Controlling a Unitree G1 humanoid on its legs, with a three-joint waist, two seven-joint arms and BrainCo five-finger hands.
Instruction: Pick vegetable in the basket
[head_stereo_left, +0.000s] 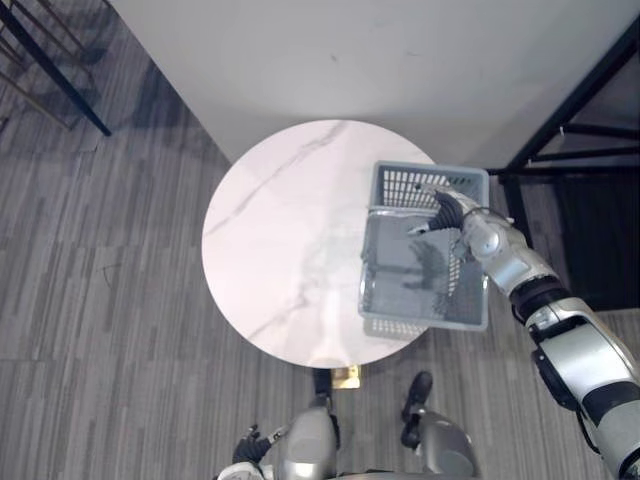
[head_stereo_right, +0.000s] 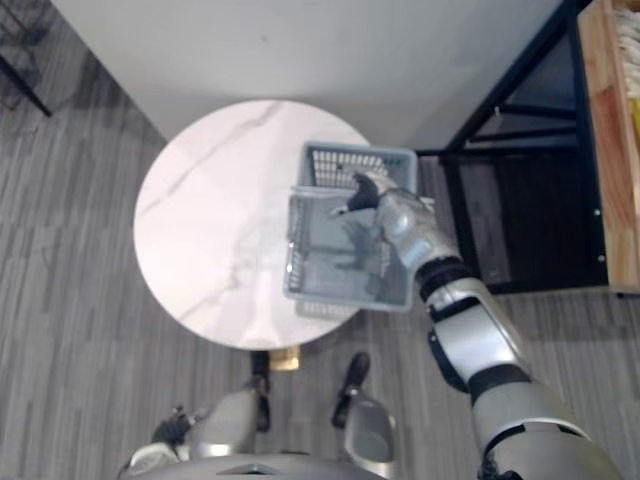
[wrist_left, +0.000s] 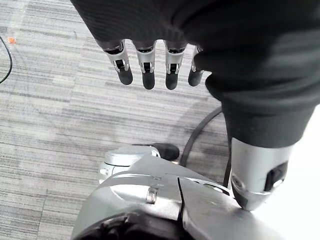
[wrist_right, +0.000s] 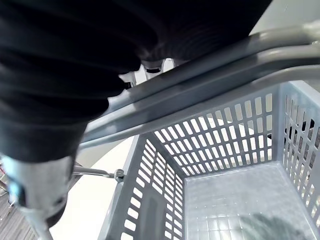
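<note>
Logged grey plastic basket (head_stereo_left: 412, 186) at right edge of round white marble worktop (head_stereo_left: 280, 240), overhanging that edge on its outer side. Rectangular, with slotted walls, a solid floor and two loop handles (wrist_right: 200, 90) brought together across the top. Floor bare where seen in right wrist view; found no vegetable to record there.

Located right hand (head_stereo_left: 447, 211) above the basket's far half, right at the handles. In its own wrist view, seen with the handles passing just under the dark cover. Fingers open, not clamped on the handles.

Located left hand (wrist_left: 146, 67) hanging low off the near edge of the worktop, over grey carpet floor (wrist_left: 55, 110), relaxed and apart, holding nothing.

Handling, as judged:
- Probably light while unloaded; rigid shell, some give likely in the slotted walls
- Smooth plastic, so likely slippery if pinched on a bare wall
- Not fragile
- Best taken by both handles together, at mid-span, to hang level
- An off-centre hold likely to tilt it toward the heavier end
- Given the overhang, avoid pressing down on the outer side: risk of tipping off the right edge

Judged step: securing the handles before any lift
</note>
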